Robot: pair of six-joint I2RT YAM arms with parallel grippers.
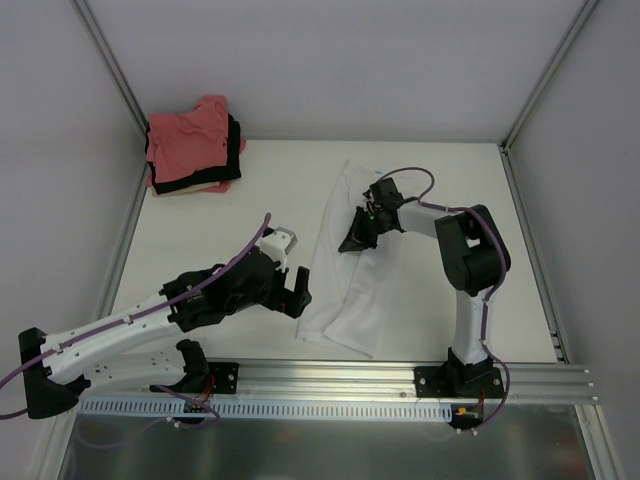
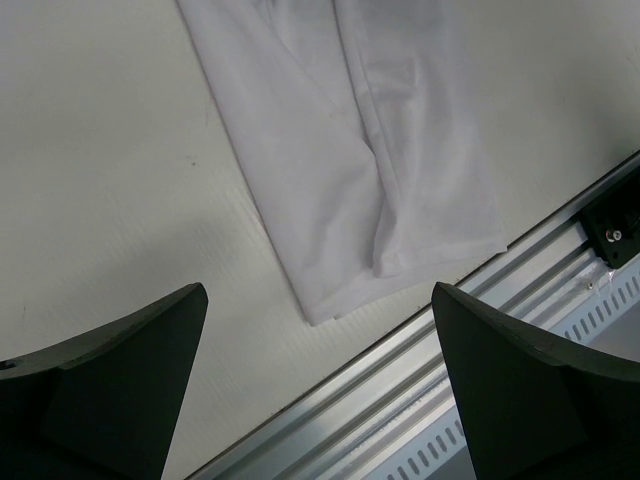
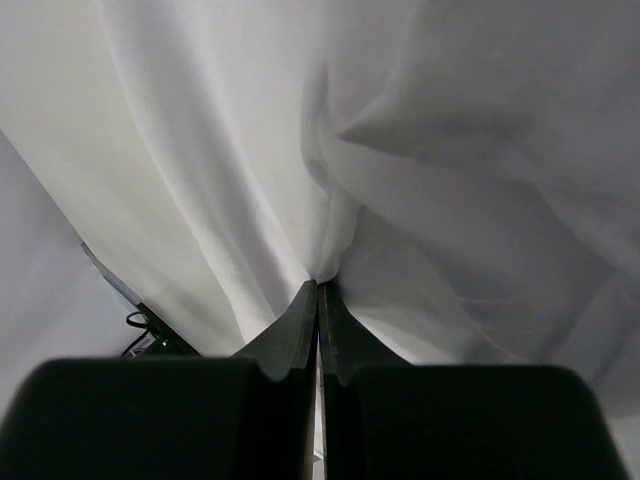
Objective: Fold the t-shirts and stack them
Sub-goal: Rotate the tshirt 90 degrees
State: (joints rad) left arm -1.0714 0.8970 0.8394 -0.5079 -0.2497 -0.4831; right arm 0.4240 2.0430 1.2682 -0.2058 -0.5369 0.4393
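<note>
A white t-shirt lies folded lengthwise in a long strip down the middle of the table, its near end by the front rail. My right gripper is shut on a pinch of that white cloth about halfway along the strip, and folds fan out from the fingertips. My left gripper hovers open just left of the strip's near end, with nothing between its fingers. The white shirt's near corner lies ahead of it. A folded stack of t-shirts, salmon-pink on top with black and cream below, sits at the back left corner.
An aluminium rail runs along the table's front edge and shows in the left wrist view right under the open fingers. Grey walls and metal posts enclose the table at the back and sides.
</note>
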